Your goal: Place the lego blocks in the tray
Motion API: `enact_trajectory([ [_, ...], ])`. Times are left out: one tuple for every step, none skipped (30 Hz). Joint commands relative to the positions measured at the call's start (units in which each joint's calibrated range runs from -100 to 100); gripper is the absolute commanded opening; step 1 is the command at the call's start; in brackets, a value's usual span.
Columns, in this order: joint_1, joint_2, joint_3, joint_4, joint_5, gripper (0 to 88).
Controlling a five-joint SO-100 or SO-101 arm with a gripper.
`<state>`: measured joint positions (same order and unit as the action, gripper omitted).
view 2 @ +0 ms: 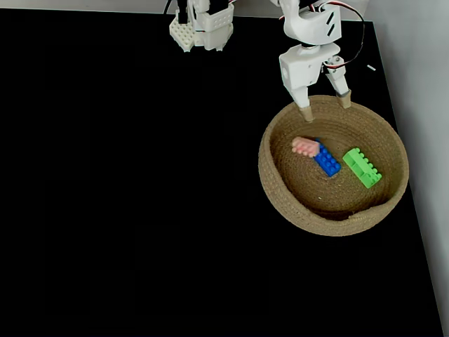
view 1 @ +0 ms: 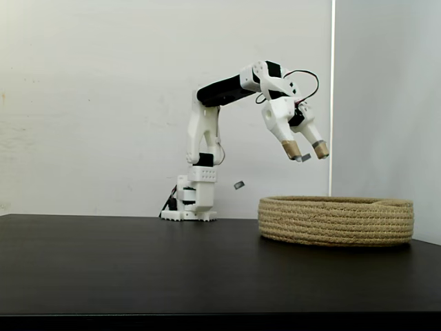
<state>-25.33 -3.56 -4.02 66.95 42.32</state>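
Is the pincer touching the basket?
Apart. In a fixed view from the side, the open pincer hangs above the basket's rim with bare wall between them.

Three lego blocks (view 2: 327, 160) lie in the tray (view 2: 280, 189) at the table's (view 2: 126, 196) right side; the gripper (view 2: 325, 105) hangs above the tray's far rim.

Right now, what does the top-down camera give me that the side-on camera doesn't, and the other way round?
A fixed view from above shows the pink brick, blue brick and green brick lying in the basket, pink touching blue, green apart. A fixed view from the side shows the gripper raised clear above the basket rim, whose wall hides the bricks. Both show the gripper open, holding nothing, and the black table.
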Motion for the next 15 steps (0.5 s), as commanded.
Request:
enact_trajectory([
  [3.1,-3.8,-0.9,-0.9,0.8,29.0],
  [4.1,-4.6,-0.1,-1.1,0.9,28.6],
  [5.1,-5.8,1.2,-1.6,0.7,28.4],
  [6.4,-7.3,2.7,-2.2,0.6,27.7],
  [7.8,-9.1,4.6,-2.4,0.8,26.3],
  [9.6,-11.5,7.3,-3.4,1.5,25.2],
  [11.6,-14.2,10.5,-5.1,1.9,24.4],
  [13.7,-17.2,14.4,-7.7,2.8,22.6],
  [15.9,-20.6,19.1,-10.9,4.1,20.3],
  [18.2,-24.0,24.3,-14.3,5.1,19.7],
  [20.5,-27.4,29.6,-17.1,6.5,19.0],
  [22.6,-30.8,34.8,-20.1,7.5,17.0],
  [24.8,-33.7,39.0,-21.6,8.2,15.7],
  [26.7,-36.4,42.6,-22.6,8.9,13.4],
  [28.4,-39.3,45.9,-23.2,9.3,9.6],
])
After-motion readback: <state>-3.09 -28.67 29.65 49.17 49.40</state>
